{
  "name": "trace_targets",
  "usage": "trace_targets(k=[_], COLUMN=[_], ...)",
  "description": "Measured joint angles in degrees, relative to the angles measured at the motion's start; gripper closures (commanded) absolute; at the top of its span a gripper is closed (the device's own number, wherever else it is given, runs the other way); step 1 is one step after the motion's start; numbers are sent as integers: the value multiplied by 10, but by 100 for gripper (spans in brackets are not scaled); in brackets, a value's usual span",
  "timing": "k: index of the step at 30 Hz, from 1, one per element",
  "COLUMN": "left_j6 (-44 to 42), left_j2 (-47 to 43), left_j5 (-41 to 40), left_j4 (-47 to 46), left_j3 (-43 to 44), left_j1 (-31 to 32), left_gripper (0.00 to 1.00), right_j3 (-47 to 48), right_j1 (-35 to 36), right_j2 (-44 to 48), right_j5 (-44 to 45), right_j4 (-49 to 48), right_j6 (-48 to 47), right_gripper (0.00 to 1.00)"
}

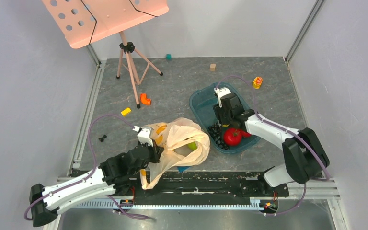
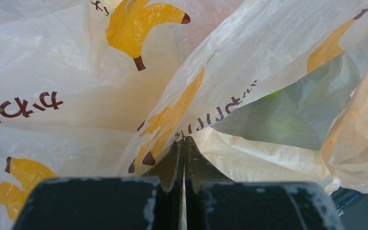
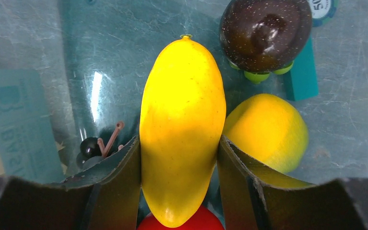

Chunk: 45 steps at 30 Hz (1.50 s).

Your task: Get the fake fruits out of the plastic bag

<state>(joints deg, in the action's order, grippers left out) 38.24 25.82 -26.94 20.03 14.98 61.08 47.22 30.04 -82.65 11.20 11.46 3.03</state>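
**Plastic bag** (image 1: 182,143): cream, crinkled, printed with yellow bananas and dark lettering. It lies on the table near the front edge, just left of the teal tray, mouth gaping.
- Contents visible: green pear (image 1: 192,145), showing through the opening.

**Left gripper** (image 2: 184,148): fingers (image 2: 172,163) pressed fully together, with a fold of the bag's film pinched between the tips.

**Right gripper** (image 3: 178,139): over the tray, fingers (image 3: 120,172) about half spread and clamped on both sides of a long yellow fruit (image 3: 182,129).

**Teal tray** (image 1: 201,103):
- lemon (image 3: 267,129), just beside the held fruit
- red tomato (image 1: 232,136)
- dark plum (image 3: 266,33)
- grape bunch (image 1: 216,134)

**Table** (image 1: 182,86): grey, marbled. Loose pieces lie well apart:
- orange piece (image 1: 145,99)
- yellow block (image 1: 126,111)
- teal cube (image 1: 168,56)
- wooden cube (image 1: 212,67)

**Room:** pink music stand (image 1: 105,19) on a tripod at the far left; plain white walls on three sides.
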Motion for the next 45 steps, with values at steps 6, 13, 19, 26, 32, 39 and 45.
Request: trace_targets(k=[6,13,19,26,32,39,45], left_j6=[0,0,0,0,0,0,0], left_j2=[6,5,6,11,13,16,17], left_j5=[0,0,0,0,0,0,0], left_j4=[2,5,5,4,4,4,4], left_j3=[0,0,0,0,0,0,0], left_j1=[0,0,0,0,0,0,0], left_gripper=[98,98,98,98,98,98,98], right_j3=[11,13,17,3,9,105,202], right_j1=[-7,-7,-7,-1,89,354,570], right_j2=[-46,-36,44,221,313,242,152], right_j5=[-9,-13,-9,-30,-16,101,207], right_j4=[-13,-17,5,18,53,103,116], right_j6=[-7,-6,-3,30,62,90,106], right_gripper=[35,21,23,29,33,36,47])
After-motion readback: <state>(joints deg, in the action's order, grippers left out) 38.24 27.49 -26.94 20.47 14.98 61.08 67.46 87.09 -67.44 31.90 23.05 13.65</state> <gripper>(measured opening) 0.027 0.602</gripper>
